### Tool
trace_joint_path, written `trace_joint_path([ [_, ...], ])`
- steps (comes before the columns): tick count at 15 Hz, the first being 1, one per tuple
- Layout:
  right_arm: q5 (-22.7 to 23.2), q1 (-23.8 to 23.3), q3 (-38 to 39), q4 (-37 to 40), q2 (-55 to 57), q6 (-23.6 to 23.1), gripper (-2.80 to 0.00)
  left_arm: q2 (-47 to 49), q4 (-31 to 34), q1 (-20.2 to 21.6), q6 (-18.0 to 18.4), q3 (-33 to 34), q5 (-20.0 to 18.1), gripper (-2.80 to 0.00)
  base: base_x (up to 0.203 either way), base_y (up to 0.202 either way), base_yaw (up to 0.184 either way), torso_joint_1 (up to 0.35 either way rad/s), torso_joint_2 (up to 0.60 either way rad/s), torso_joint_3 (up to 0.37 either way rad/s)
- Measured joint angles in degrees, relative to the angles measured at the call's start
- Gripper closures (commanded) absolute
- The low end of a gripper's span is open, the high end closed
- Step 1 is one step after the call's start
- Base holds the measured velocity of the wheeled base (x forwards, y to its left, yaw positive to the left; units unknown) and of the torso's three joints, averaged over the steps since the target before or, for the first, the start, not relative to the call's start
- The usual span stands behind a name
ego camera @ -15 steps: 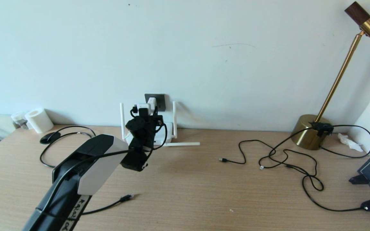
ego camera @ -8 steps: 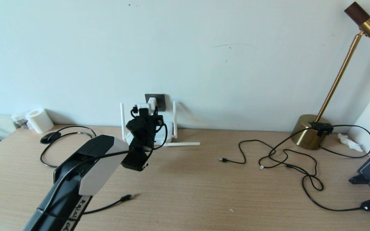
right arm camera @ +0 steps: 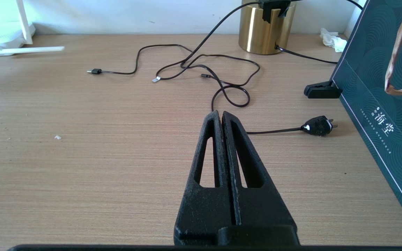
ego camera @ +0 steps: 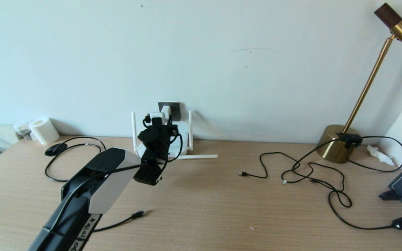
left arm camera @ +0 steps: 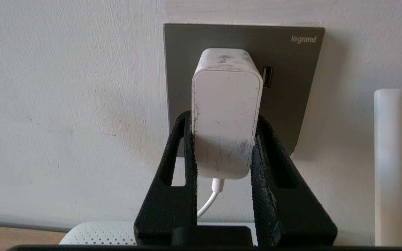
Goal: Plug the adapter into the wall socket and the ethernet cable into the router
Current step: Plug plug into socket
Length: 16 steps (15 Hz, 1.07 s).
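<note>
**Left gripper holds the adapter against the wall socket**

The pale wooden desk point(ego camera: 222, 209) runs along a white wall. Everything below is placed from the dark grey square wall socket point(left arm camera: 291, 87) on that wall. Directly beneath it sits the flat white router point(ego camera: 183, 143) with its slim white stick antennas, one lying flat on the desk. Far to the socket's right stands a brass-based lamp point(ego camera: 337, 146) among thin black cables. The long black ethernet cable point(ego camera: 117, 223) lies on the desk well in front of the socket, its plug free. The left gripper point(left arm camera: 223, 139) reaches up to the socket, fingers clamped on the small white rounded adapter point(left arm camera: 226, 111), which sits against the plate. The right gripper point(right arm camera: 221, 116), fingers pressed together with nothing between them, hovers over the desk far right of the socket.
</note>
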Motion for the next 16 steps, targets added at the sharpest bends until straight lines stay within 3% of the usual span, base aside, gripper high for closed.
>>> trace_joint_path([
  [16, 0.0, 0.0, 0.0, 0.0, 0.0, 0.0, 0.0, 0.4, 0.8, 0.0, 0.0, -0.1, -0.1, 0.0, 0.0, 0.0, 0.0, 0.0, 0.0, 0.0],
])
